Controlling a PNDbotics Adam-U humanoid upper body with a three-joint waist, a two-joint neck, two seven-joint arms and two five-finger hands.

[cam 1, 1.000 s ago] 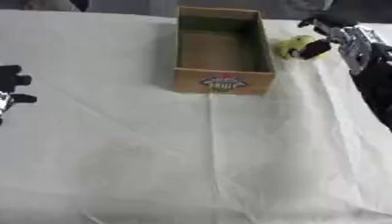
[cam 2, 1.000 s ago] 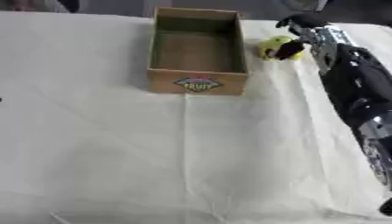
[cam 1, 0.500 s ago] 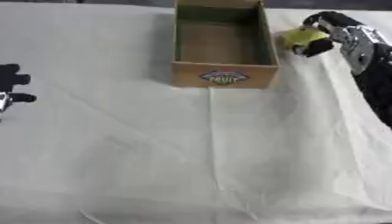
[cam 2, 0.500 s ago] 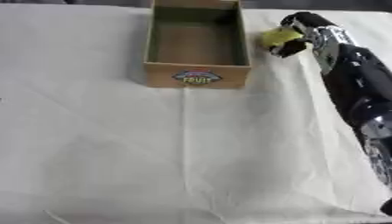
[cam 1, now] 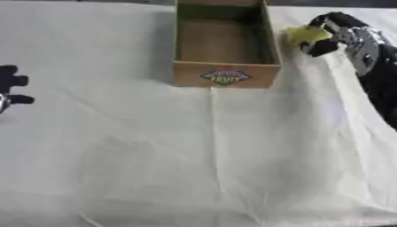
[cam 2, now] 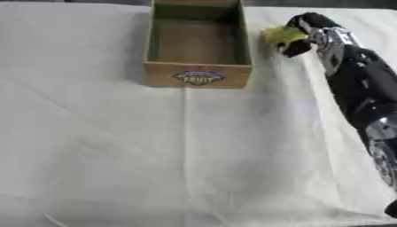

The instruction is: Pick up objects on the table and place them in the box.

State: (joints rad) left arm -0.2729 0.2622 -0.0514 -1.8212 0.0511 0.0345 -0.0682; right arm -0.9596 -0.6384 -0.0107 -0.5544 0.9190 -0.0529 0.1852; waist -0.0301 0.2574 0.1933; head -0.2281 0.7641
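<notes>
Left hand (cam 1: pixel 11 88): shows only at the left edge of the left eye view, well above the cloth and well apart from the box; a few dark fingers stick out to the right, holding nothing. Whether they are straight or curled, I cannot tell.

Cloth (cam 1: pixel 155 155): a pale, creased sheet covering the whole table, with a long fold line running from the front of the box toward the near edge.

Box (cam 1: pixel 223 75): a brown cardboard box, open at the top, standing at the far middle of the table. A printed fruit label (cam 1: pixel 226 77) sits on its near wall. Only its bare brown bottom shows inside.

Yellow object (cam 1: pixel 304 33): small, soft-looking, yellow; its exact kind cannot be made out. It is just beside the right wall of the box, outside it, near the far end of that wall, and is in the grasp of the right hand. Whether it touches the cloth or is lifted off it, I cannot tell.

Right hand (cam 1: pixel 335 32): at the far right, just beside the box, with dark fingers curled round the yellow object from above and behind.

Right arm (cam 2: pixel 356 84): black with silver parts, running from the lower right edge up along the right side of the table to the hand.
</notes>
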